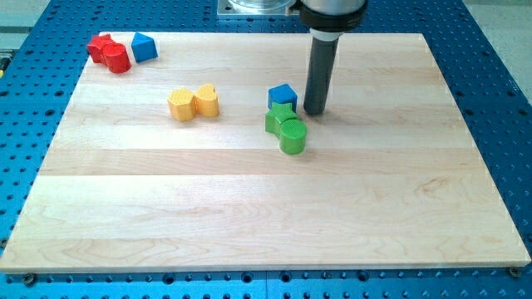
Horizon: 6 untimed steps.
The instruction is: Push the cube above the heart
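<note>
Our tip stood just right of the blue cube, which sat against the far side of two green blocks. We carried no jaws, only the rod. The yellow heart lay well left, touching a yellow block.

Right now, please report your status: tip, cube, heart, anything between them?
My tip just right of the blue cube, close beside it. Yellow heart far to view's left, touching yellow hexagon. Green blocks crowd cube's lower side. Path leftward open.

Pale smooth wood board; matt dark rod.
</note>
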Each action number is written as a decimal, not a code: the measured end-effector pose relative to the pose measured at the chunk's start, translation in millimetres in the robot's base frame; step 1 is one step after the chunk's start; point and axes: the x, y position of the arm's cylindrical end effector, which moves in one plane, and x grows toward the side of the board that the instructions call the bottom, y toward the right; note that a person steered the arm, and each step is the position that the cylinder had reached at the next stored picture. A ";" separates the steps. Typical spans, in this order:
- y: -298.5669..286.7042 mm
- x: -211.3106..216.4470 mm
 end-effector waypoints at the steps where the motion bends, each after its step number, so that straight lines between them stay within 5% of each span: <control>1: -24.6 11.5; 2: -66.3 6.0; 4: -44.5 -60.7; 5: -141.2 -71.4; 6: -89.2 -74.3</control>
